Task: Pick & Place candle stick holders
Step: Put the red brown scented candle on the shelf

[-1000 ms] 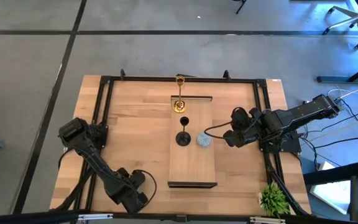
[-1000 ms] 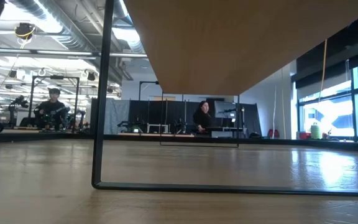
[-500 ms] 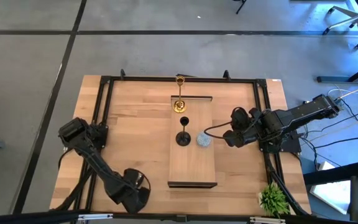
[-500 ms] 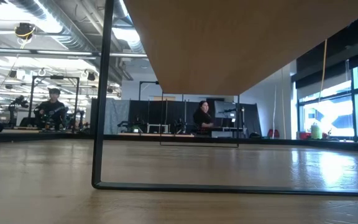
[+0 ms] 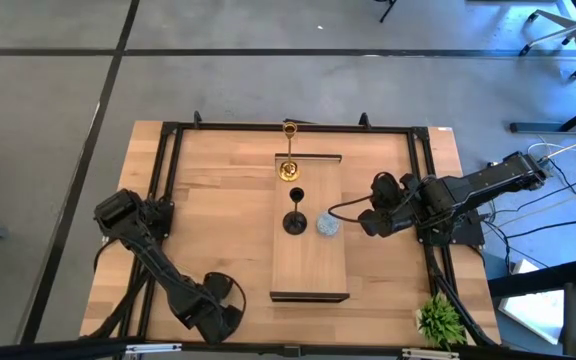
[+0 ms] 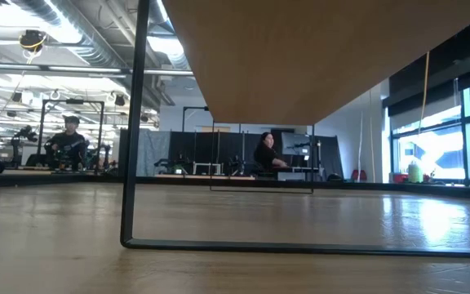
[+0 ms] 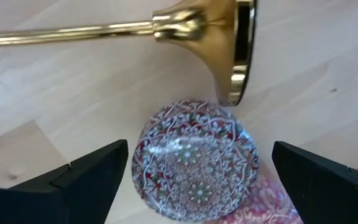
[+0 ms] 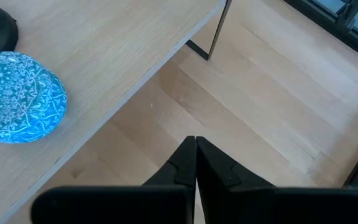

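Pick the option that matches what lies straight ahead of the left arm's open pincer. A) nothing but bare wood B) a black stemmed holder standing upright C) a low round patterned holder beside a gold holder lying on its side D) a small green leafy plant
C: the left wrist view shows the low round patterned holder between the open left pincer fingers, with the shiny gold stemmed holder lying on its side just beyond it.

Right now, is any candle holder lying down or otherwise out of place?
Yes. In the left wrist view a gold holder lies on its side on the table, its base rim against a low patterned holder. The open left gripper frames that one.
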